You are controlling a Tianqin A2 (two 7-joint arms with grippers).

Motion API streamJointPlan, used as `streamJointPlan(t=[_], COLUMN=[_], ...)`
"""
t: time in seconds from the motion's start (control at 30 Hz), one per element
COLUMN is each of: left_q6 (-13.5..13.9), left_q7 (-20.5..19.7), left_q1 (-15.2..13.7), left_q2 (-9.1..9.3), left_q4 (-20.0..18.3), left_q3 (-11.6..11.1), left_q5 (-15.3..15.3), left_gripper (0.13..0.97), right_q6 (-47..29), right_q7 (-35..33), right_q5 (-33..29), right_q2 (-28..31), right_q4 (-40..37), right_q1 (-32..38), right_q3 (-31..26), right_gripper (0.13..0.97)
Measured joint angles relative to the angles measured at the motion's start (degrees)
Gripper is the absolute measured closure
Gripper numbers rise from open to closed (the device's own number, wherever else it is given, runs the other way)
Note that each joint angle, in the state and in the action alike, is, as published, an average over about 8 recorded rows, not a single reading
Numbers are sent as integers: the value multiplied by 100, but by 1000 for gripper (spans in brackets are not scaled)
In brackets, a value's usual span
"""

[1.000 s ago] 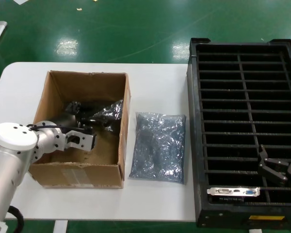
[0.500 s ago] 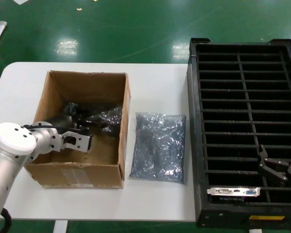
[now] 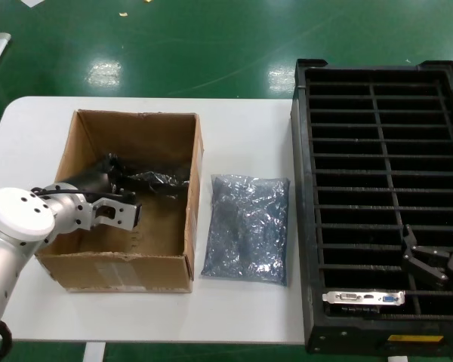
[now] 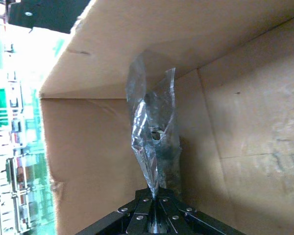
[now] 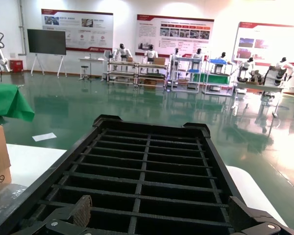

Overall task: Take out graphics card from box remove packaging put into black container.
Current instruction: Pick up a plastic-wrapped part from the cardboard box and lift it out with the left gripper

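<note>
- The left gripper (image 3: 112,175) is reached down inside the box (image 3: 83,260), and its fingers are seen pinched tight on the edge of the packaging (image 4: 154,132).
- In the left wrist view, the crinkly bag is held upright from that pinch, with a dark shape seen through it, close to the cardboard walls.
- A second antistatic bag (image 3: 247,227) is laid flat on the white table (image 3: 241,128), just beside the box and between it and the black container (image 3: 303,226).
- One graphics card (image 3: 365,297) is already stood in a front slot row of the container, silver bracket facing up.
- The right gripper (image 3: 432,264) is hung over the container's near right corner, jaws spread wide with nothing between them.
</note>
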Motion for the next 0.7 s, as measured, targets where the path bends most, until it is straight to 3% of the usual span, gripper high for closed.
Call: streamJointPlan(t=[0.3,0.53,0.7], left_q6=[-56,-74,-17], left_q7=[-262,-1095,-1919], left_q1=[162,593,1025], left_q2=[-161,-529,-849], left_q4=[-655,-1856,-2889], left_q3=[36,15,-206], left_q5=[63,429,882], left_gripper=[958,959,959], right_q6=[0,0,0], right_q7=[0,0,0], right_q5=[0,0,0], right_q2=[0,0,0], right_q4=[0,0,0], right_q1=[0,0,0], right_q3=[0,0,0], right_gripper=[129,129,129])
